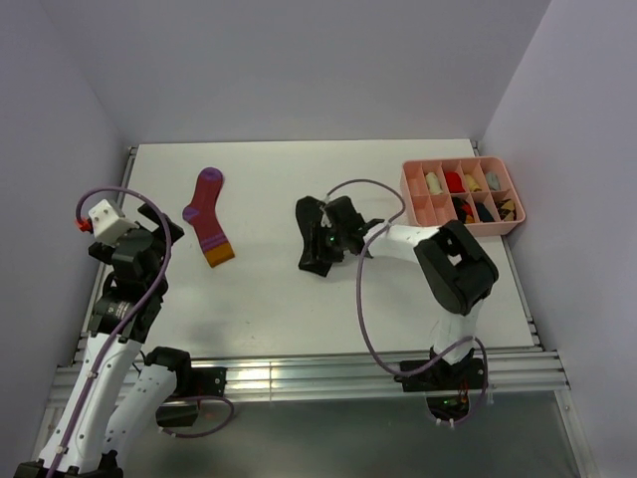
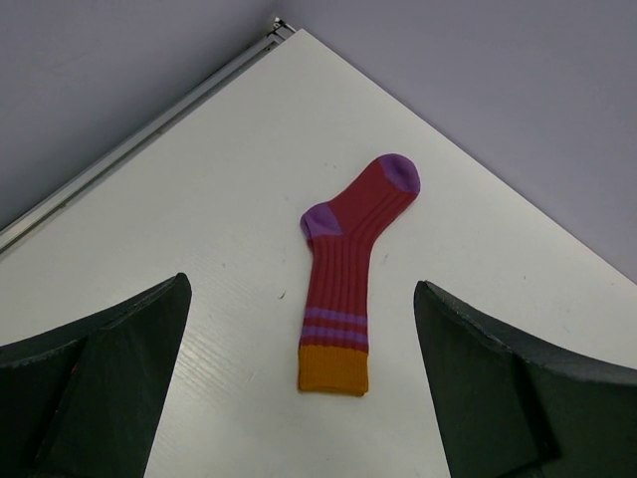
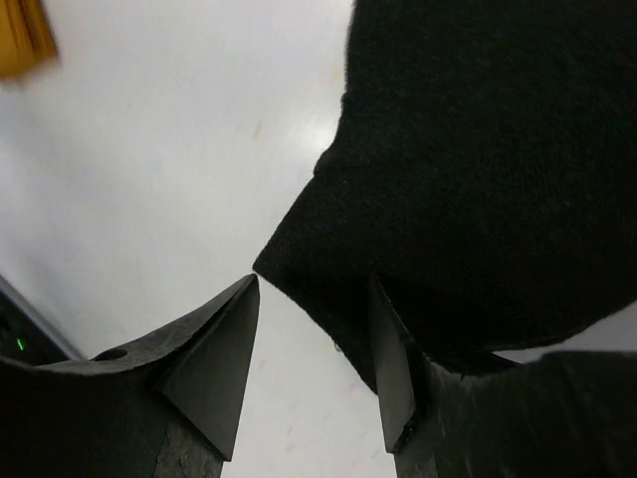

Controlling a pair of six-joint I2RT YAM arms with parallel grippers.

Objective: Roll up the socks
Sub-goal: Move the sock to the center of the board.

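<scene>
The magenta sock [image 1: 207, 214] lies flat at the left middle of the table, purple toe to the far side and orange cuff [image 1: 219, 254] towards me. In the left wrist view that magenta sock [image 2: 343, 269] lies ahead of and between the wide-apart fingers. My left gripper [image 1: 164, 239] [image 2: 301, 287] hovers open and empty above the table, short of the cuff. The black sock [image 1: 309, 211] lies flat mid-table. My right gripper [image 1: 318, 244] [image 3: 311, 299] is low over it, jaws partly apart. The black sock [image 3: 478, 149] has its corner at the fingertips, and bare table shows in the gap.
A pink compartment tray [image 1: 488, 227] with several small coloured items stands at the back right. Walls close in the table on the left, back and right. A metal rail runs along the near edge [image 1: 299, 373]. The orange cuff [image 3: 20, 40] shows at the top left of the right wrist view.
</scene>
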